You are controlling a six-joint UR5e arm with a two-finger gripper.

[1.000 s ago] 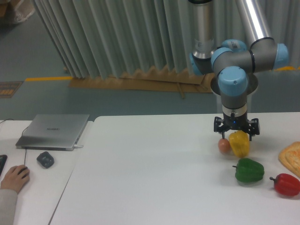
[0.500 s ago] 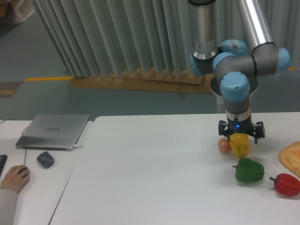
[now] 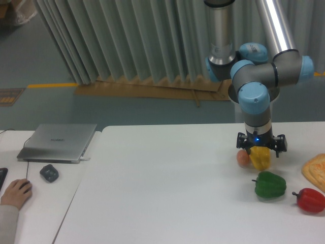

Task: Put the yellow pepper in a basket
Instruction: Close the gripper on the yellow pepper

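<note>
The yellow pepper (image 3: 260, 158) sits on the white table (image 3: 167, 188) at the right, glossy and lobed. My gripper (image 3: 261, 150) hangs straight down over it. The jaws are spread wide and reach down on either side of the pepper's top. The fingertips are hard to make out against the pepper. The basket is out of view.
A small tan egg (image 3: 242, 158) touches the yellow pepper's left side. A green pepper (image 3: 269, 185) lies just in front, a red pepper (image 3: 310, 199) to its right. A tan flat thing (image 3: 316, 170) is cut off at the right edge. A laptop (image 3: 58, 142), mouse (image 3: 49, 173) and a person's hand (image 3: 16, 191) are at the left.
The gripper has moved slightly right and down, closing in over the yellow pepper's top. The pepper and the other things have stayed put.
</note>
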